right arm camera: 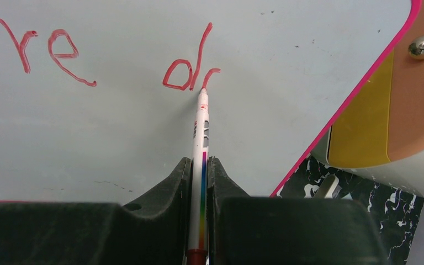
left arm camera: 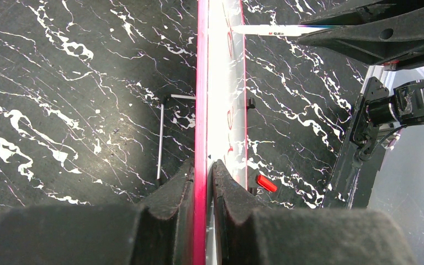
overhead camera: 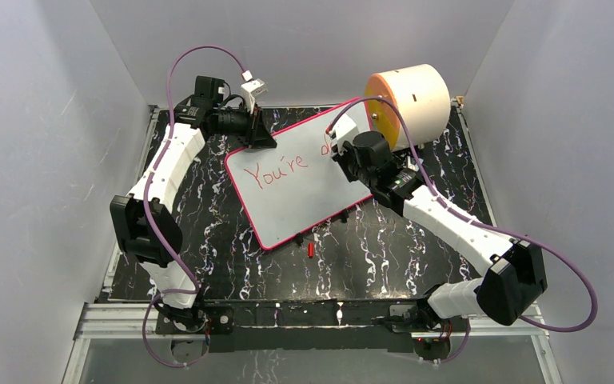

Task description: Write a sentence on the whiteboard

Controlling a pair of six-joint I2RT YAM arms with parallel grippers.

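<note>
The whiteboard (overhead camera: pixel 308 204) bore an unfinished red sentence (overhead camera: pixel 276 170): "You're d" plus a partial stroke. The marker (right arm camera: pixel 201 144) had illegible small print.

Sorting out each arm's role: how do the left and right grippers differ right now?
The left gripper clamps the whiteboard by its frame at the far-left corner; the right gripper clamps a marker. The left gripper sits at the board's edge; the right gripper is over its face, marker tip touching the red lettering. Both are shut.

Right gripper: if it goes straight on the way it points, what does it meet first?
The whiteboard: the marker in the right gripper has its tip on the white face, by the red lettering, so any advance likely presses it in.
</note>
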